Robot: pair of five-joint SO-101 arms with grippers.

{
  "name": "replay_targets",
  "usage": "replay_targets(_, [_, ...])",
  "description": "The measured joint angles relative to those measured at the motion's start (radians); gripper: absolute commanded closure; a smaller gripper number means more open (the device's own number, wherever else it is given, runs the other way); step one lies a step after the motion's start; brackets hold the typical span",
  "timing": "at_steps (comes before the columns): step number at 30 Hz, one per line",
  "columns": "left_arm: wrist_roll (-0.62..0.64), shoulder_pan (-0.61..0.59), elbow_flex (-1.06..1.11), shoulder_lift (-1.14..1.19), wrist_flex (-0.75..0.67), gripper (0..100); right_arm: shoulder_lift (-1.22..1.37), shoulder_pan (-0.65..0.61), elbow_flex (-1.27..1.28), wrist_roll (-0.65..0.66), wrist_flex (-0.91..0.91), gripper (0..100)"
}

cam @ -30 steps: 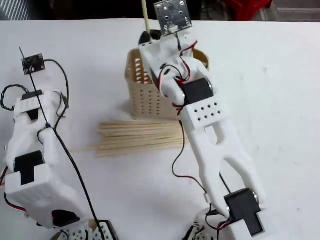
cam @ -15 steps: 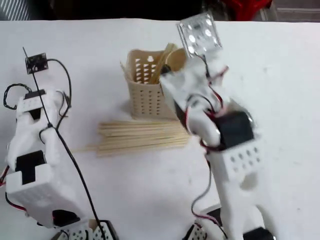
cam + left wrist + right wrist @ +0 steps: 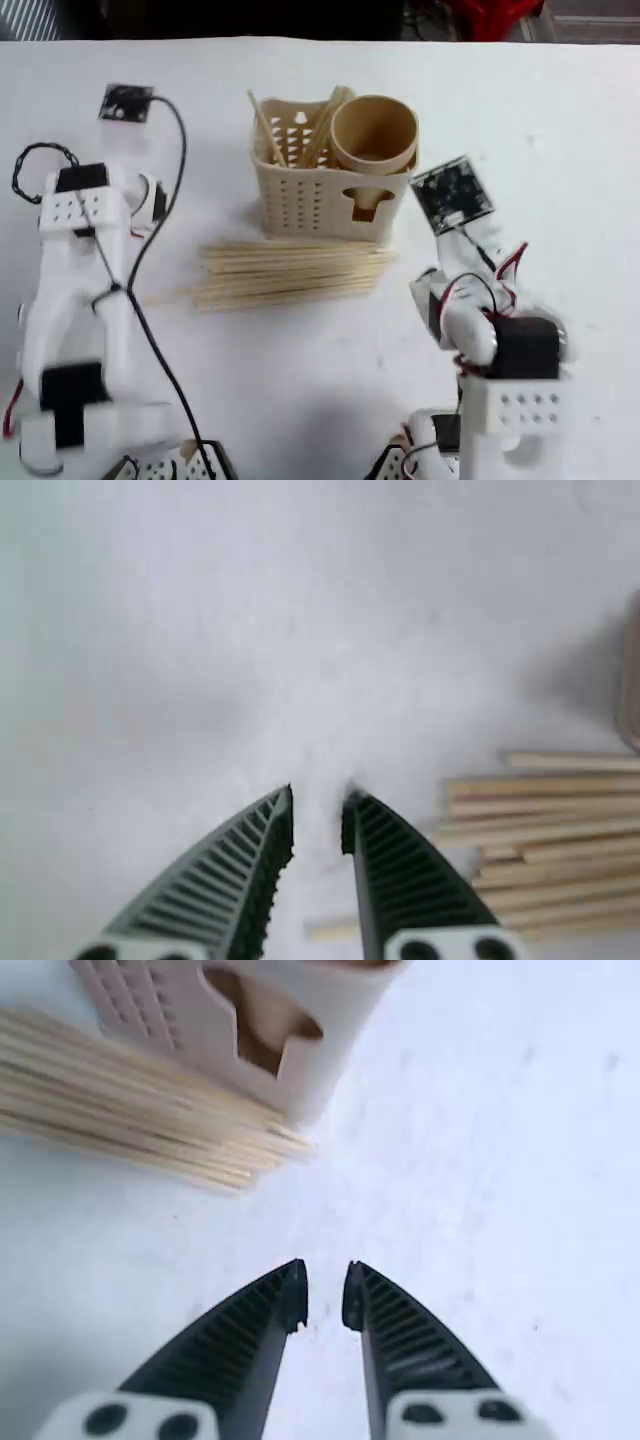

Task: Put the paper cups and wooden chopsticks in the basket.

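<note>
Left gripper (image 3: 318, 818) and right gripper (image 3: 325, 1295) are empty, jaws slightly apart; chopsticks (image 3: 120, 1125) ahead, beside the basket (image 3: 340, 1020), wait for pickup.

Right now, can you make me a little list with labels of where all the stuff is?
basket: upright on the table
paper cup: inside the basket
chopsticks in basket: a few, leaning
chopstick pile: on the table, in front of the basket
left gripper: empty, slightly open, near the pile
right gripper: empty, slightly open, over the table
</note>
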Motion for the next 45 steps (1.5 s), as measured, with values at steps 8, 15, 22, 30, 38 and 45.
replay_targets(8, [-0.397, 0.221, -0.002, -0.255, 0.362, 90, -0.008, 0.127, 0.516, 0.104, -0.333, 92.8])
replay_targets(15, [-0.585, 0.453, 0.123, -0.261, 0.382, 83, -0.008, 0.140, 0.761, 0.118, -0.526, 92.6])
replay_targets(22, [-0.655, 0.485, 0.354, -0.261, 0.095, 83, -0.009, 0.140, 0.799, 0.118, -0.560, 92.6])
replay_targets(30, [-0.675, 0.462, 0.408, -0.083, -0.135, 83, -0.009, 0.141, 0.799, 0.117, -0.560, 92.6])
replay_targets(38, [-0.692, 0.451, 0.397, 0.011, -0.153, 83, -0.009, 0.138, 0.799, 0.117, -0.560, 92.6])
replay_targets(45, [-0.694, 0.450, 0.397, 0.012, -0.160, 89, -0.009, 0.140, 0.799, 0.117, -0.560, 92.6])
